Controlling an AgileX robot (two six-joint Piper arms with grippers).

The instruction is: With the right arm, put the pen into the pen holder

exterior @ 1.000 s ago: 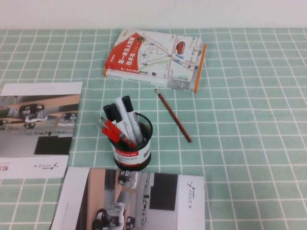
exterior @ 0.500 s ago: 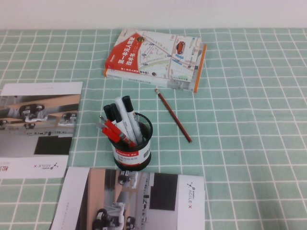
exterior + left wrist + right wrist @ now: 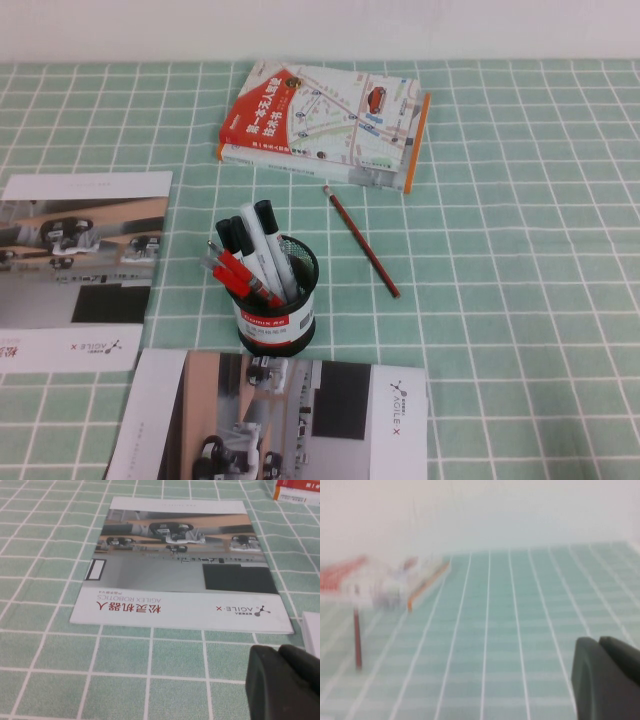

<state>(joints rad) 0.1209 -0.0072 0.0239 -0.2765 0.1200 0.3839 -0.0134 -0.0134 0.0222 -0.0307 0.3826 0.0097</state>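
Note:
The black wire-mesh pen holder (image 3: 277,312) stands near the middle of the table in the high view. The short red pen (image 3: 238,273) sits inside it, leaning left over the rim, beside white black-capped markers (image 3: 262,240). Neither arm shows in the high view. My left gripper (image 3: 277,650) is shut and empty, low over the tablecloth beside a brochure. My right gripper (image 3: 598,642) is shut and empty over bare tablecloth, well away from the holder, which is out of the right wrist view.
A long thin red-brown pencil (image 3: 361,240) lies right of the holder and shows blurred in the right wrist view (image 3: 357,637). A book (image 3: 325,122) lies behind. Brochures lie at the left (image 3: 80,265) and front (image 3: 280,415); the left one fills the left wrist view (image 3: 180,565).

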